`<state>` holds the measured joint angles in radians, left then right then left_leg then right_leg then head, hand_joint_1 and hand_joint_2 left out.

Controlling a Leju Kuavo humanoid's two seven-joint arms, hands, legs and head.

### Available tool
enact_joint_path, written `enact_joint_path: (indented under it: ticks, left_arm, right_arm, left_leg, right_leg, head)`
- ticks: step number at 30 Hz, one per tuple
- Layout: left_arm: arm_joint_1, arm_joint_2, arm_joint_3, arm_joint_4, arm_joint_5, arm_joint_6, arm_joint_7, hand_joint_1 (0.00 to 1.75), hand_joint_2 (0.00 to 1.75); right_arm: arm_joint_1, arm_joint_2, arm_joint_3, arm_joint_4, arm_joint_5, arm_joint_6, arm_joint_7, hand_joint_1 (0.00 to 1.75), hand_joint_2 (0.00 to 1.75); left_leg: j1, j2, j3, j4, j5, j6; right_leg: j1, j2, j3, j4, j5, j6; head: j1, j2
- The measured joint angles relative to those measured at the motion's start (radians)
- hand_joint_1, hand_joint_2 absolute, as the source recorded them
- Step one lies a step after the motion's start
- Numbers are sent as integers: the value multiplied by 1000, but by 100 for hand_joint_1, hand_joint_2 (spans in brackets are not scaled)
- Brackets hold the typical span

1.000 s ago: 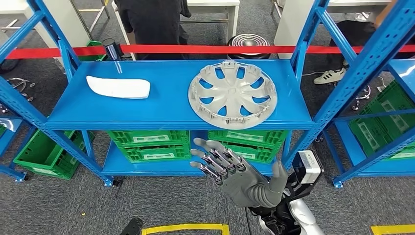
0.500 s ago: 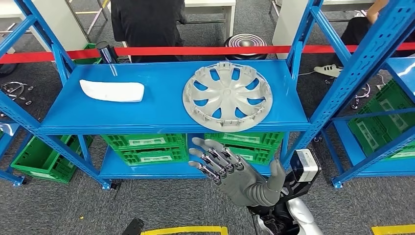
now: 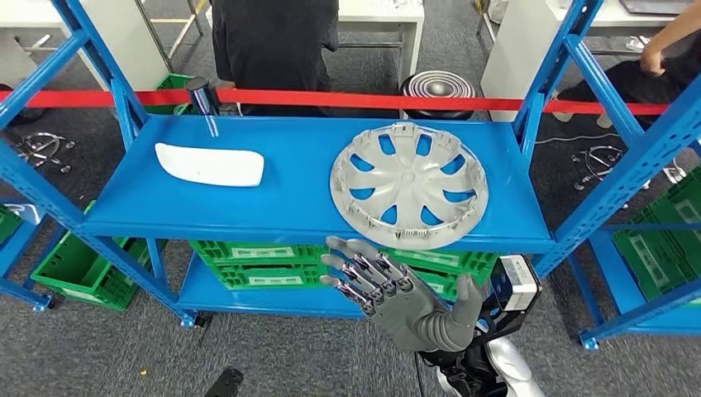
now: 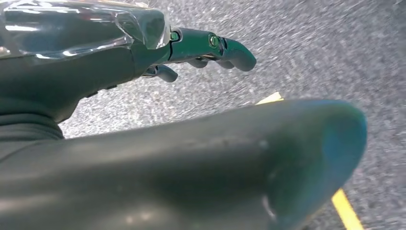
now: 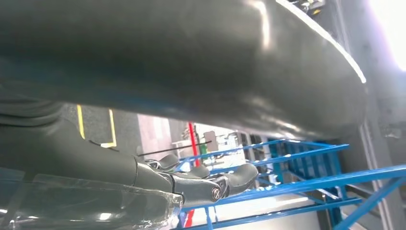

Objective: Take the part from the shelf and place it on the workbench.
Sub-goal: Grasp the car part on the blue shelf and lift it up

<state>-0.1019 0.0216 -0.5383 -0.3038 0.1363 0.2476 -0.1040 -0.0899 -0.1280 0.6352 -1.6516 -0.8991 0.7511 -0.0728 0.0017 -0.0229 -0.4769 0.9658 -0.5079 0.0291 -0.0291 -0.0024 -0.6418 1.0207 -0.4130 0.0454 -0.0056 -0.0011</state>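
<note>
Lying on shelf (image 3: 248, 198): hubcap (image 3: 408, 184) | right hand (image 3: 388, 294) below, apart, fingers spread

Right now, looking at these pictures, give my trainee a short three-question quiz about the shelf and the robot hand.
1. True or false: the wheel cover lies flat on the top shelf.
2. What lies on that shelf to the left of the wheel cover? A) a white part B) a red box C) a wrench
3. What does the right robot hand hold?

Key:
1. True.
2. A, the white part.
3. Nothing; its fingers are spread apart in front of the shelf, below the wheel cover.
</note>
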Motion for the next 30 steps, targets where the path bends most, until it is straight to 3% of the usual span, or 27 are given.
enact_joint_path:
  ticks: [2,4,5,6,8,9,10,11,12,14,16,20,21,23,25,26,28,29,30]
  left_arm:
    - [-1,1,0,1,-1,0,3,0,0]
    - [-1,2,0,1,-3,0,5,0,0]
    - [-2,2,0,1,-4,0,6,0,0]
    - [-3,2,0,0,-5,-1,6,0,0]
    - [-3,3,0,1,-5,-2,9,0,0]
    - [-2,4,0,1,-5,-2,10,0,0]
    - [-2,4,0,1,-5,-3,11,0,0]
    - [-2,4,0,1,-5,-3,11,0,0]
    - [-2,5,0,1,-5,-3,11,0,0]
    - [-3,7,0,1,-7,-3,11,0,0]
    - [-6,9,0,1,-8,-3,11,0,0]
    - [-7,10,0,1,-13,-3,10,0,0]
    - [-8,9,0,1,-16,-3,10,0,0]
    - [-9,6,0,1,-21,-5,10,0,0]
    - [-7,2,0,1,-23,-9,10,0,0]
    - [-5,1,0,1,-24,-11,10,0,0]
    - [-3,-1,0,1,-24,-12,9,0,0]
    - [-3,-1,0,1,-23,-12,8,0,0]
    - [-2,0,1,1,-22,-11,6,0,0]
  right_arm:
    - [0,0,0,2,0,1,1,0,0]
    - [0,1,0,2,1,2,1,0,0]
    - [-2,3,0,2,1,2,1,0,0]
    - [-3,4,0,3,1,2,1,0,0]
    - [-5,4,1,5,1,2,1,0,0]
    - [-5,4,1,6,1,2,1,0,0]
    - [-5,4,1,7,1,2,1,0,0]
    - [-5,4,2,7,1,2,1,0,0]
    - [-5,4,2,7,1,2,1,0,0]
    - [-6,6,2,8,2,2,1,0,87]
    - [-8,8,2,8,1,2,1,0,175]
    - [-12,9,3,12,3,-2,1,0,175]
    - [-13,7,2,13,8,-9,3,0,175]
    - [-10,1,1,16,29,-32,10,0,175]
    - [-4,-7,1,20,94,-76,11,0,175]
    - [-3,-11,0,22,156,-113,6,0,175]
    - [-3,-15,-4,23,341,-220,-6,0,175]
    - [-6,-16,-5,24,447,-282,-10,0,175]
    - [-9,-17,-6,24,557,-346,-13,0,175]
  left_leg:
    - [0,-1,-4,6,-8,-9]
    - [2,3,-20,36,-5,-15]
    - [3,6,-44,77,-3,-19]
    - [4,11,-81,138,-11,-25]
    - [8,19,-173,272,-59,-37]
    - [9,20,-211,316,-81,-41]
    - [10,21,-233,329,-85,-40]
    - [10,22,-235,306,-63,-37]
    - [8,22,-219,248,-19,-29]
    - [0,23,-167,107,66,-4]
    - [-10,23,-138,37,89,16]
    - [-9,22,-109,1,98,27]
    - [-6,22,-99,-11,103,28]
    - [-4,21,-94,-16,103,31]
    - [-4,19,-93,-15,99,28]
    - [-3,17,-93,-13,97,25]
    - [1,13,-92,-1,86,13]
    - [0,12,-95,10,78,5]
    - [-1,10,-98,21,70,-3]
  right_leg:
    - [5,2,0,-12,3,-25]
    - [0,4,10,-12,0,-37]
    - [-2,3,18,-14,-4,-43]
    - [-4,3,26,-16,-10,-49]
    - [-1,3,37,-17,-22,-61]
    - [1,4,42,-17,-27,-63]
    - [3,5,48,-17,-32,-65]
    - [6,7,56,-17,-37,-65]
    - [10,8,65,-18,-43,-65]
    - [16,9,81,-20,-52,-64]
    - [18,9,85,-22,-58,-60]
    - [22,5,80,-5,-75,-48]
    - [23,5,61,33,-92,-50]
    - [19,4,-9,163,-142,-56]
    - [13,4,-69,259,-166,-47]
    - [10,4,-72,251,-153,-36]
    - [0,2,-21,127,-94,-10]
    - [-2,2,10,65,-68,-4]
    - [-4,2,32,20,-52,-5]
  head:
    - [-2,0]
    - [-3,0]
    - [-4,0]
    - [-5,0]
    - [-6,0]
    - [-6,0]
    - [-6,0]
    - [-6,0]
    - [-6,0]
    - [-5,0]
    - [-4,0]
    - [-4,0]
    - [-3,0]
    - [-2,0]
    - [-1,0]
    - [-1,0]
    - [-1,0]
    - [-1,0]
    - [-1,0]
